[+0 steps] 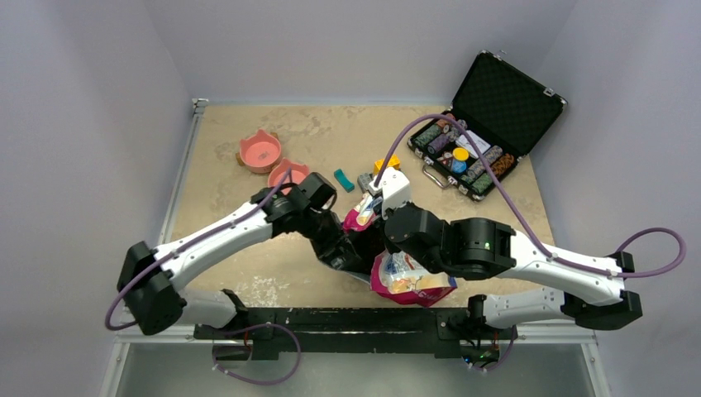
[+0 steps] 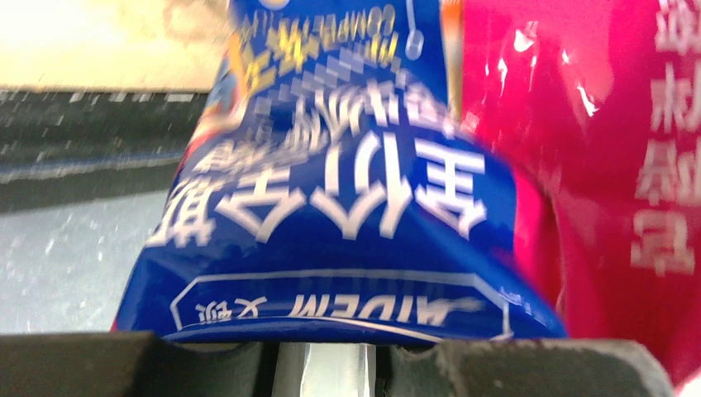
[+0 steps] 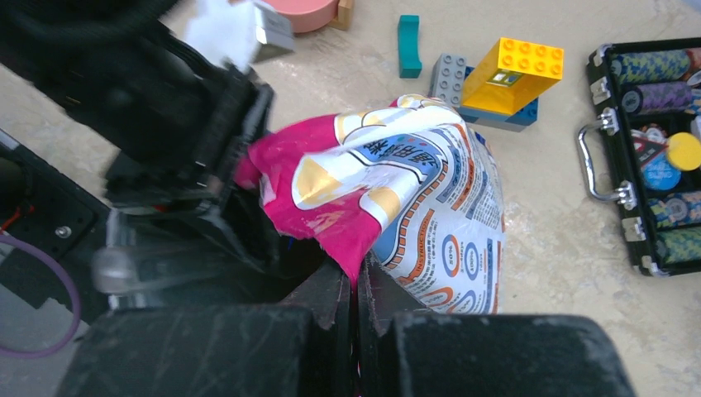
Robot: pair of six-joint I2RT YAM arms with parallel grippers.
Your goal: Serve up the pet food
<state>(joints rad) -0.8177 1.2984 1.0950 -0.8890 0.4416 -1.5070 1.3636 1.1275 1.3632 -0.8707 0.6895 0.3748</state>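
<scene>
I hold the bag [image 1: 411, 279] with both arms at the middle of the near edge of the table [image 1: 248, 273]. No pet food is visible, so I judge it is still inside the bag.

The right gripper [image 3: 355, 299] is clenched on a pink fold of the bag, with only thin film between its fingers. The left gripper [image 2: 326, 354] sits at the lower rim of the blue panel. A pale strip shows in the narrow gap between its fingers, and I judge that it pinches the bag there.

From above, the long axis of the bag runs from the near edge obliquely toward the far-left corner. The right gripper is at its farther end, the left one lower down on the left side.

The two pink bowls [image 1: 273, 161] stand well apart from the bag, toward the far-left corner. The left arm is nearer to them, so the pour will probably go that way.

The blue panel has large white Chinese characters, upside down in the left wrist view. Below them is a framed Latin word, which is too blurred to read. On the pink side there are more white characters.
</scene>
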